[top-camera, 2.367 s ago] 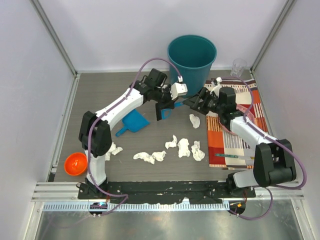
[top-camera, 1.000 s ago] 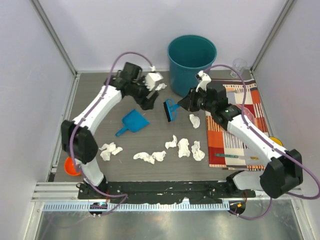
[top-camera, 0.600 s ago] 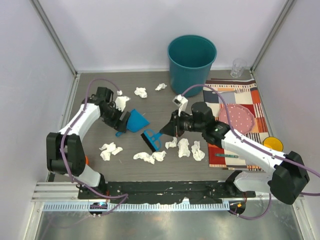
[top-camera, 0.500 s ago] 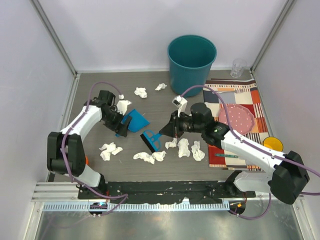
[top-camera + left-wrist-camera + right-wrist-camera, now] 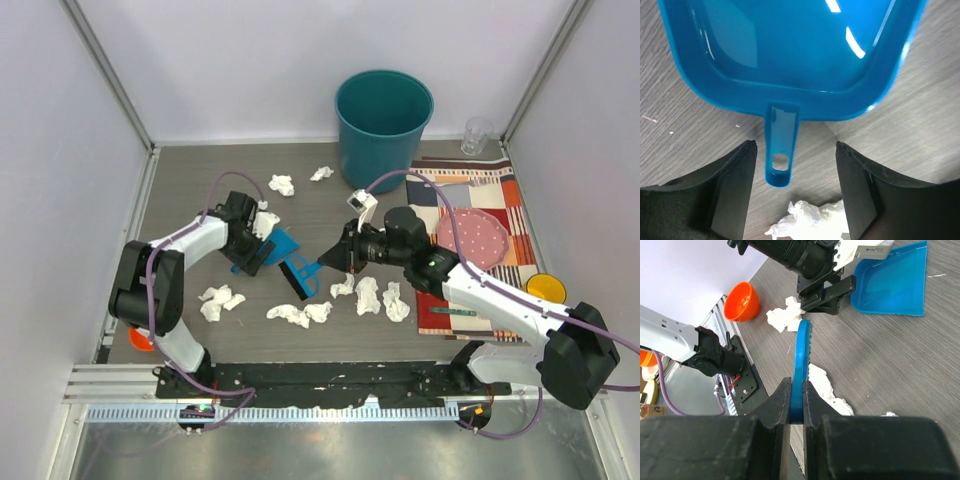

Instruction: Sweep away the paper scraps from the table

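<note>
Several white paper scraps lie on the dark table (image 5: 190,190): two at the back (image 5: 282,184), one at the left (image 5: 220,300), and a row in the middle (image 5: 368,295). My right gripper (image 5: 335,258) is shut on a blue brush (image 5: 300,275), whose bristles hang well above the table; in the right wrist view the gripper (image 5: 796,410) pinches the brush (image 5: 801,355) edge-on. My left gripper (image 5: 795,150) is open, straddling the handle (image 5: 781,150) of a blue dustpan (image 5: 790,50) without touching it. A wad (image 5: 810,220) lies just below.
A teal bin (image 5: 384,115) stands at the back centre. A striped placemat (image 5: 470,290) on the right carries a pink plate (image 5: 478,235) and a teal stick (image 5: 455,312). An orange bowl (image 5: 742,300) sits front left, a yellow bowl (image 5: 545,288) far right, a glass (image 5: 477,133) back right.
My left arm has come from the back of the table down to the dustpan handle. My right arm has carried the brush from near the bin to the middle scraps.
</note>
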You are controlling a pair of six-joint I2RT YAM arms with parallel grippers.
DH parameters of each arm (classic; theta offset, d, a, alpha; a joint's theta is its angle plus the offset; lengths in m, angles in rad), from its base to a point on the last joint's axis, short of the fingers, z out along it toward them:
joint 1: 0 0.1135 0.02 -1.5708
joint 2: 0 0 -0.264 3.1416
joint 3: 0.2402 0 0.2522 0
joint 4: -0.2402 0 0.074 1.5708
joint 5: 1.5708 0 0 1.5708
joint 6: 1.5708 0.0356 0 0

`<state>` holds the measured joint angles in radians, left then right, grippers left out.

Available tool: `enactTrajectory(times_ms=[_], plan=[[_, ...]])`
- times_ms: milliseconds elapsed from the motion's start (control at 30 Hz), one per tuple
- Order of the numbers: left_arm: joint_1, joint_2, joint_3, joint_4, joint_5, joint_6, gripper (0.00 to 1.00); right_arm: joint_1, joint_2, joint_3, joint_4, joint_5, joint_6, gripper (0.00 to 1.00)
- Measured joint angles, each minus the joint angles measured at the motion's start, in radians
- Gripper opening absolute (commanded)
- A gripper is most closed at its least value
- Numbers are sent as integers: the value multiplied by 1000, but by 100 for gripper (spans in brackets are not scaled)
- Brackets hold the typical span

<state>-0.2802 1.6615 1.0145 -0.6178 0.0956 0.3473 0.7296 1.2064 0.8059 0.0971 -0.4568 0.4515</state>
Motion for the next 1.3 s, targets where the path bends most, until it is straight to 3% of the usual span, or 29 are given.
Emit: enactTrajectory(times_ms=[200, 300, 333, 533, 700, 967, 1167, 1300], plan=[[6, 31, -5, 15, -29, 4, 42, 0, -5, -15, 2, 4, 0, 1], [3, 34, -5, 13, -19, 1, 17, 0, -10, -15, 0, 12, 0, 1], [2, 34, -4, 14, -21, 4, 0, 0, -12, -15, -2, 17, 0, 1], [11, 39, 11, 7, -26, -7, 0, 19, -36, -13, -24, 109, 0, 1], [76, 8, 61, -13, -34, -9, 0, 138, 22, 35, -9, 216, 6, 1], [246, -202, 152, -33, -77, 32, 0, 367, 484, 394, 68, 269, 59, 1], [390, -249, 166, -66, -97, 74, 0, 397, 723, 558, 82, 256, 159, 1], [420, -252, 166, -96, -101, 85, 0, 397, 837, 659, 82, 246, 201, 1]])
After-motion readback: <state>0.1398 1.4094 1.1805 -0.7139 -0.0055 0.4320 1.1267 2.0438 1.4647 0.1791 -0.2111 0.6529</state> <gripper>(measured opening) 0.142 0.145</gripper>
